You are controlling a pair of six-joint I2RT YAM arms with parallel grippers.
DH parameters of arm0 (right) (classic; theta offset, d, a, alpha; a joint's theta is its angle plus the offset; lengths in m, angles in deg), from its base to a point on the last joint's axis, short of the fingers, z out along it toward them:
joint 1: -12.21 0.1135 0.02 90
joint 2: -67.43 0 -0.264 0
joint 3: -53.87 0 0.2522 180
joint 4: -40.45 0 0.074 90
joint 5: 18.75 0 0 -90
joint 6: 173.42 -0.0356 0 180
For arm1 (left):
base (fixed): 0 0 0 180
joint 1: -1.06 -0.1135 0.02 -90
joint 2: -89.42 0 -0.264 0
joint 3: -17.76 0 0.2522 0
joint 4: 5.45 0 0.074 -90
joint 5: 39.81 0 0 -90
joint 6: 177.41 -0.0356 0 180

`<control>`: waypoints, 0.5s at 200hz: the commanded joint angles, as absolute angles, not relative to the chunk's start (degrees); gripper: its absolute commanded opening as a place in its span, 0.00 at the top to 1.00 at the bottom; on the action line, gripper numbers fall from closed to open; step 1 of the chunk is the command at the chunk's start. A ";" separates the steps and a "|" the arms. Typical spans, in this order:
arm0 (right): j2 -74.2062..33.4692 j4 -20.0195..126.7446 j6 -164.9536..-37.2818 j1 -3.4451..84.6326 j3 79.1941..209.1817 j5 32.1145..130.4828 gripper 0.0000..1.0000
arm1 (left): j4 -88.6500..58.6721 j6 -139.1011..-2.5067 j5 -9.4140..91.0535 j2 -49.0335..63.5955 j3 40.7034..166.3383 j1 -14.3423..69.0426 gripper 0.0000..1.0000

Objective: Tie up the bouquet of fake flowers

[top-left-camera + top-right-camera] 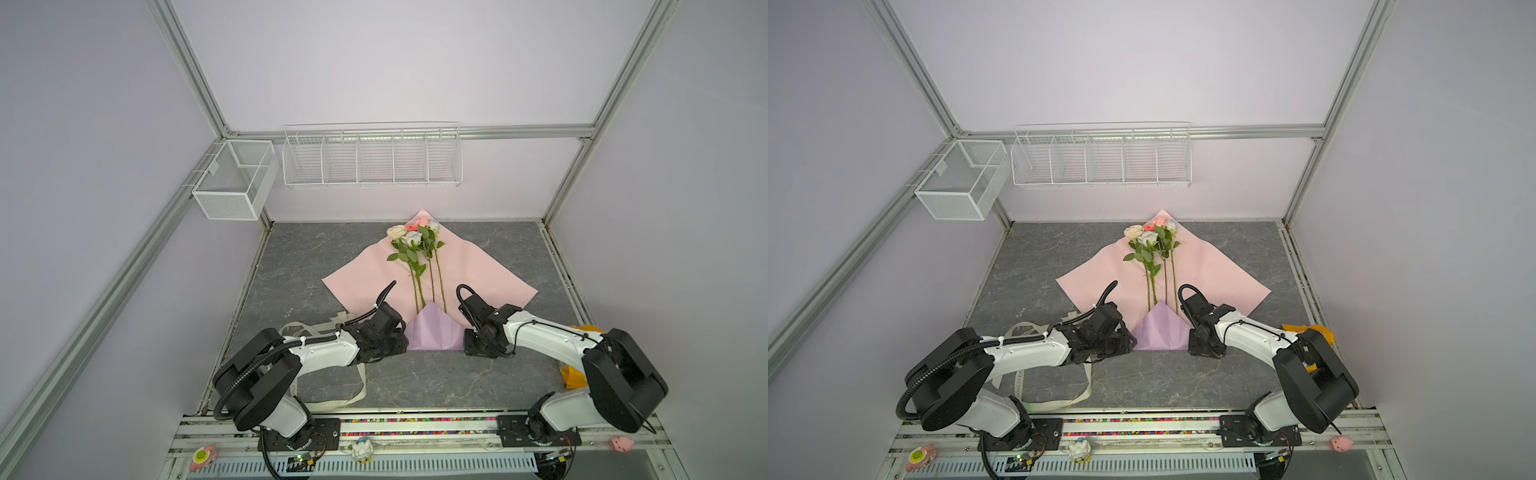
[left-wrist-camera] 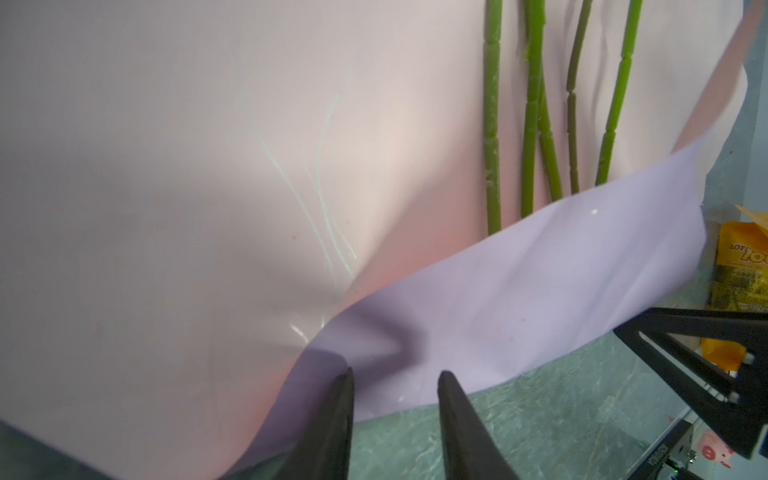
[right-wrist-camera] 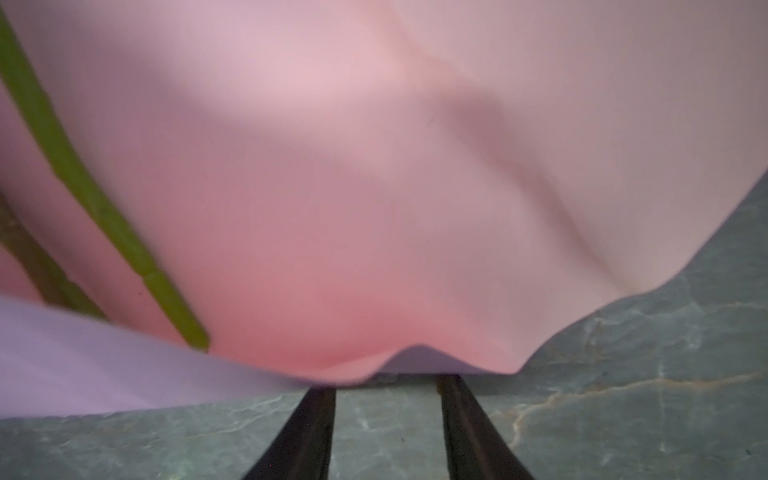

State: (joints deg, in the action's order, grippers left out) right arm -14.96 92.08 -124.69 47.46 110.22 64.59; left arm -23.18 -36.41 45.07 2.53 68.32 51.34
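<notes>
Lying centre: the bouquet of fake flowers [image 1: 413, 249], cream, pink, coral and pale blue artificial roses, rests flat on an open sheet with its heads toward the back wall in both top views.
Wrapping: a square pink paper sheet [image 1: 482, 276] sits as a diamond on the grey marbled desk [image 1: 415, 376], its side corners spread out and not closed around the flowers.
Fold: the near corner, a lilac paper flap [image 1: 434, 332], is turned up over the stem ends; the long green plastic stems [image 2: 492, 124] pass under its edge.
Left end of fold: the left tool [image 2: 395, 374] is set low at the flap, fingers part-way apart, tips at the lilac edge, with nothing held between them.
Right end of fold: the right tool [image 3: 385, 384] is also low, fingers part-way apart with bare desk between them and tips at the lifted edge of the sheet; whether they touch it cannot be told.
Ribbon: a long cream printed ribbon [image 1: 363, 380] lies looped on the desk beneath the left arm, untied.
Right edge: a yellow printed packet [image 1: 571, 376] lies behind the right arm.
Back wall: a white wire divided rack [image 1: 372, 158] hangs beside a white mesh box basket [image 1: 235, 178].
</notes>
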 commanded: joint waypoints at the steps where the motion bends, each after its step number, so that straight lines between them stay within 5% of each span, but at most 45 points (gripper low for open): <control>1: -8.48 91.98 -122.54 48.25 111.60 67.34 0.55 | -27.99 -35.37 47.48 2.06 66.90 51.26 0.66; 35: -3.07 83.20 -121.86 50.09 110.00 75.98 0.63 | -28.25 -35.22 47.62 2.25 67.28 51.33 0.68; 100: -15.22 85.94 -125.77 50.91 113.80 68.80 0.71 | -29.54 -35.47 47.27 3.27 68.26 51.29 0.68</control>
State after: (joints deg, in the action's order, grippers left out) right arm -12.09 84.36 -123.78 50.76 112.19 72.50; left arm -23.88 -35.99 45.48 2.58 68.43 51.34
